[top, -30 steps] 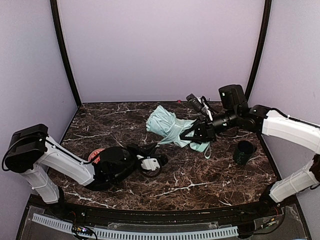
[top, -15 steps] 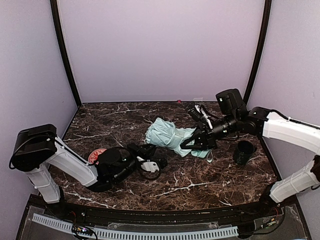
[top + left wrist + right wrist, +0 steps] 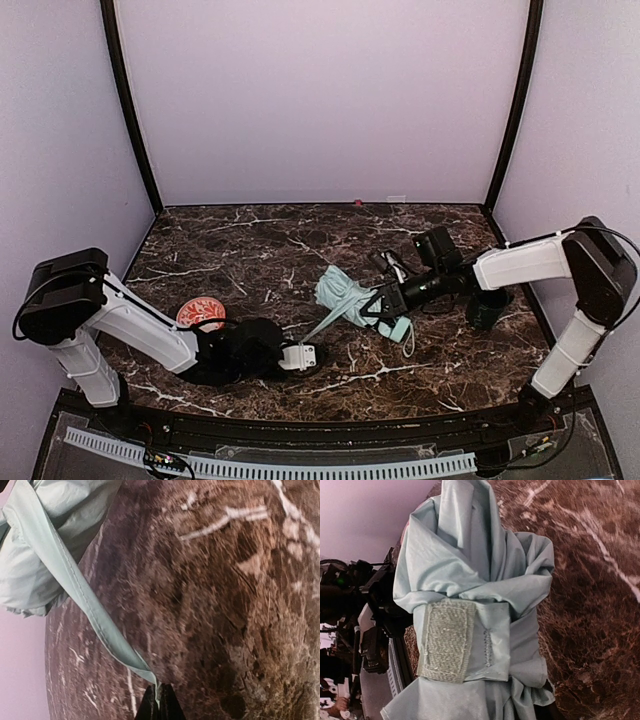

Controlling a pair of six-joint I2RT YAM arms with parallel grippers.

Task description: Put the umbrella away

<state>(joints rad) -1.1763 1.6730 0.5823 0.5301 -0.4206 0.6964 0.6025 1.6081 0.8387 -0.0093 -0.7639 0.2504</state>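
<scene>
The umbrella (image 3: 347, 294) is held above the marble table (image 3: 250, 240), right of centre, as a loosely gathered mint bundle. Its handle (image 3: 398, 328) points toward the near edge, and a wrist strap (image 3: 409, 346) trails from the handle. In the top external view, the right gripper (image 3: 380, 304) reaches in from the right and is partly closed around the bundle near the handle end. The exact contact of the fingers is hard to make out from above. The right wrist view does not show the fingers. It is filled by the umbrella (image 3: 470, 580), whose folds are gathered under a fabric band carrying a hook-and-loop patch (image 3: 445, 641), a detail not visible from above. The closure strap (image 3: 322, 326) runs diagonally from the bundle toward the left gripper (image 3: 303, 352), which lies low on the table near the front edge. From above, the strap end reaches the white piece on the left gripper. The left wrist view shows it closer: the closure strap (image 3: 75, 590) comes down from the fabric at upper left and ends pinched between the fully closed fingertips of the left gripper (image 3: 159, 706). Only the top external view shows the dark green cup (image 3: 487, 312), just beyond the right forearm, and the red disc (image 3: 200, 311) beside the left arm. Both stand apart from the umbrella.
</scene>
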